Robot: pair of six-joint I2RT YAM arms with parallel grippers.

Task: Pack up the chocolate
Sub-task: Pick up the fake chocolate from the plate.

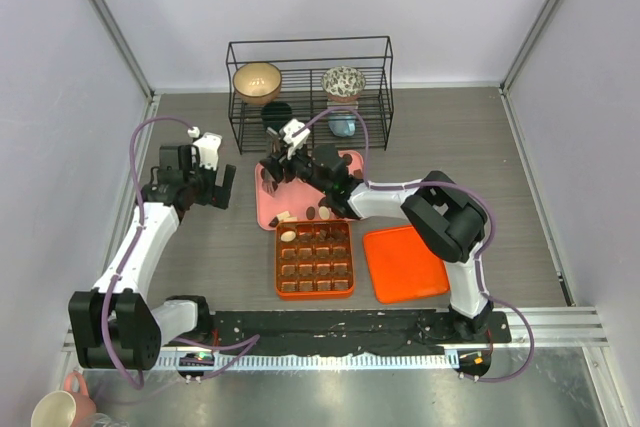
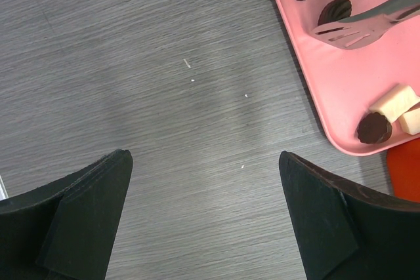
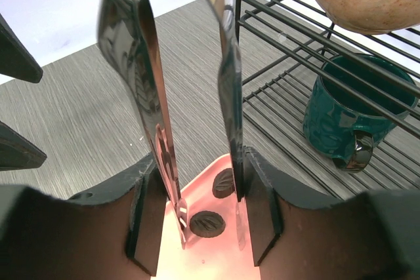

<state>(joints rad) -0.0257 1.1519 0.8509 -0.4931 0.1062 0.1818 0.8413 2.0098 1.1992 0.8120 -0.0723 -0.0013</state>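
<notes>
The flat pink tray, behind the orange gridded box, carries the loose pieces. The right gripper hangs over it, clamped partway on silver metal tongs whose blades stand apart. One oval dark brown chocolate lies on the tray just below and between the tips, long axis seemingly blade to blade. The left gripper, spread wide and empty, hovers off the tray's left edge, so the right arm is nearer.

grey wood-grain worktop, black wire rack at back, pink plastic tray mid-worktop, orange gridded box just in front, flat orange lid beside box
</notes>
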